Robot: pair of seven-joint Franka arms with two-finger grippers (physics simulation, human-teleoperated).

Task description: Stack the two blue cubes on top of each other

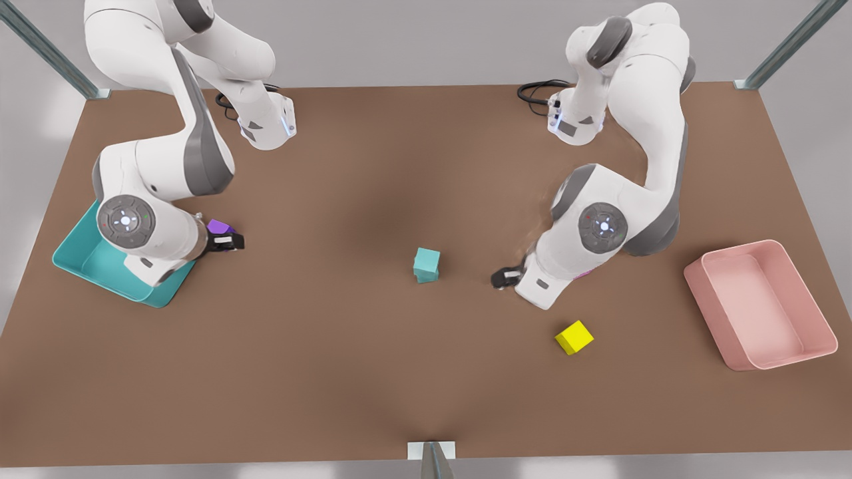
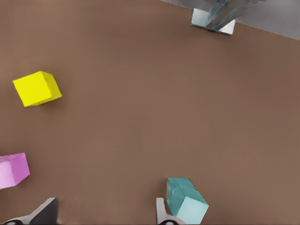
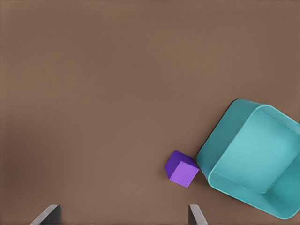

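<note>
the two small matte teal cubes are sitting stacked near the middle of the brown table. the left gripper is hovering near them, jaws apart, empty. the right gripper is hanging beside the purple cube, by the teal tray, jaws apart.
</note>
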